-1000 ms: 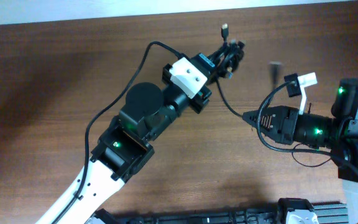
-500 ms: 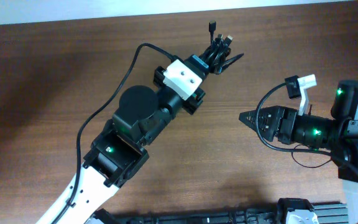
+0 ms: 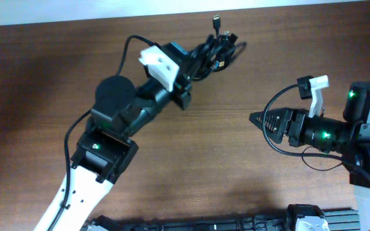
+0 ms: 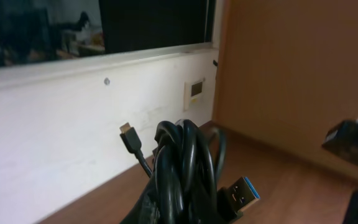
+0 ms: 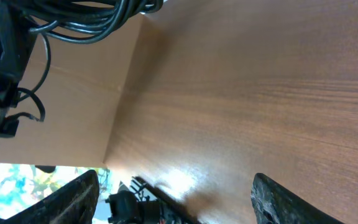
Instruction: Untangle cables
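Seen from above, the left hand (image 3: 200,58) is pressed together on the bunched cables (image 3: 218,49), which stick out just past its fingertips near the far edge of the counter (image 3: 236,173). The right hand (image 3: 255,119) sits well apart from them, spread and holding nothing. Only the left wrist view shows the detail directly ahead of that hand: thick black loops, a blue-tongued plug (image 4: 242,191) at their right and a small plug (image 4: 128,133) raised at their left. The right wrist view shows that hand's spread fingertips (image 5: 73,196) with bare counter between them, and the cables close by at the upper left.
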Controlling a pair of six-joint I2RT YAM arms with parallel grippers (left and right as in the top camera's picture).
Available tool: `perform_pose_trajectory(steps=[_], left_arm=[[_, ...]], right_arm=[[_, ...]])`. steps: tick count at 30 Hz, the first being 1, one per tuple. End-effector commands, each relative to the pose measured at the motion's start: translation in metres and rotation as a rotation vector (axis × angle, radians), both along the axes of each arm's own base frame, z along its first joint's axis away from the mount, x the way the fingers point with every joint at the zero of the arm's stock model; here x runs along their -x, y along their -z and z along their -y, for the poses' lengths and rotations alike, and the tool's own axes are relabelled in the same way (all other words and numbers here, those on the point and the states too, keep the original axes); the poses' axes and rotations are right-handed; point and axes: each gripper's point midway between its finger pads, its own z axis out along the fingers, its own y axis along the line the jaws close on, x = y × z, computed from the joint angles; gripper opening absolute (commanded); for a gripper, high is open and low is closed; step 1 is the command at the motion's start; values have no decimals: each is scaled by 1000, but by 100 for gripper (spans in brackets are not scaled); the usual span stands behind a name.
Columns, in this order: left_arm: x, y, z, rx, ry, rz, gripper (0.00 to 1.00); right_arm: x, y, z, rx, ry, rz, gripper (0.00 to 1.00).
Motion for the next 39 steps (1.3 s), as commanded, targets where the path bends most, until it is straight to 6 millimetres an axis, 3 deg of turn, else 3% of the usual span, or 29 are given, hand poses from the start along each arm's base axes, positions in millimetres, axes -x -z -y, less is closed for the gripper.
perform_pose_trajectory(steps=[1, 6, 17, 32, 39], left_arm=[[14, -23, -5, 199, 64, -146, 0], [24, -31, 6, 243, 112, -161, 0], [34, -29, 17, 516, 188, -545, 0], [63, -34, 40, 500, 322, -582, 0], [75, -35, 50, 487, 370, -588, 0]], right_arm=[[-1, -8, 0, -52, 51, -50, 77], [-6, -13, 0, -82, 75, -57, 77], [-24, -35, 0, -38, 26, 160, 76], [-37, -23, 2, -40, 32, 105, 76], [-42, -37, 0, -68, 23, 162, 76]])
